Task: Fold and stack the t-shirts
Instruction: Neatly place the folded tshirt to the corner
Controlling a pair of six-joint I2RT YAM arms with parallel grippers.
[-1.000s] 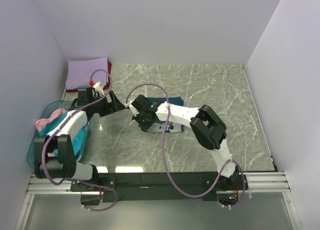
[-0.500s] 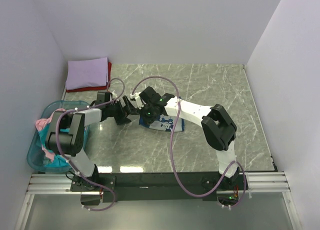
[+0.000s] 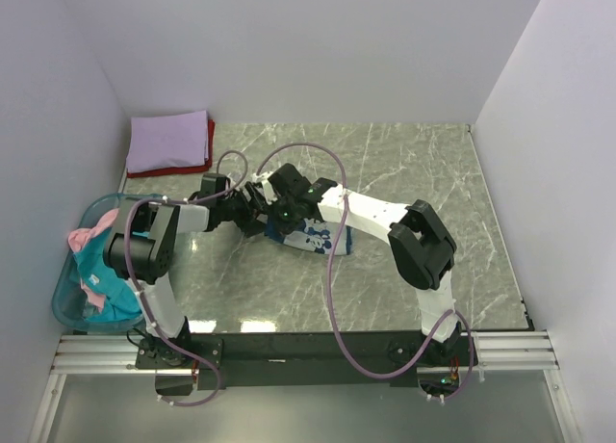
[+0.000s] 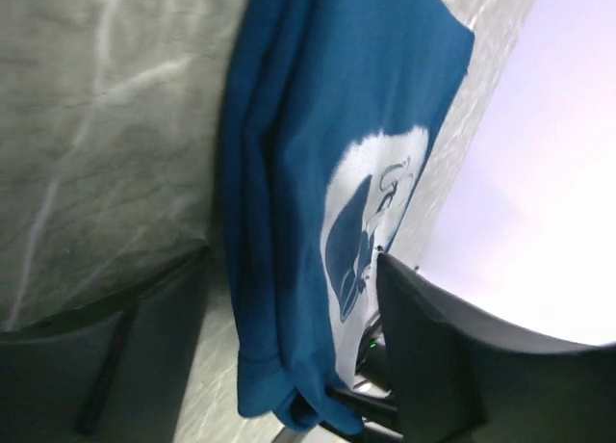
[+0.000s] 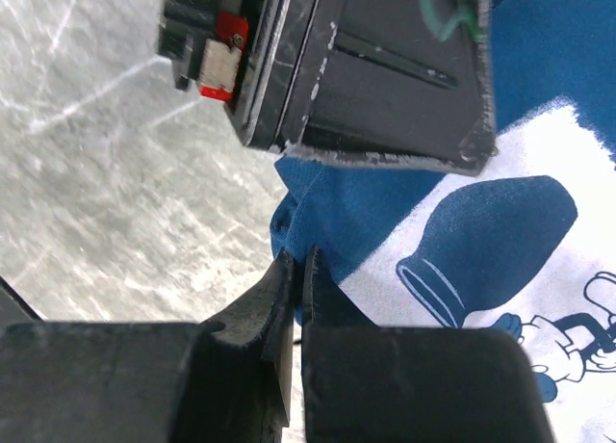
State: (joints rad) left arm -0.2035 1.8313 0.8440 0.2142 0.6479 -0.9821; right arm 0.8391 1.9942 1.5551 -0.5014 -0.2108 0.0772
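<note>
A folded dark blue t-shirt (image 3: 313, 236) with a white printed picture lies on the marble table, left of centre. My right gripper (image 3: 269, 214) is at its left end, shut on a corner of the cloth (image 5: 289, 207). My left gripper (image 3: 250, 210) faces it from the left, open, with the shirt's folded edge (image 4: 289, 173) between its dark fingers (image 4: 443, 356). A lavender t-shirt (image 3: 168, 140) lies folded on a red one (image 3: 210, 135) at the back left. Pink (image 3: 82, 238) and teal (image 3: 114, 281) t-shirts sit crumpled in the basket.
The translucent blue basket (image 3: 65, 303) stands at the table's left front edge, beside the left arm's base. White walls close in the table on the left, back and right. Purple cables loop above both arms. The left gripper's body (image 5: 356, 67) fills the top of the right wrist view.
The left arm has swung from beside the basket to the right, up to the blue shirt's left end, its jaws narrowing a little. The right gripper has shifted slightly with the shirt's corner.
</note>
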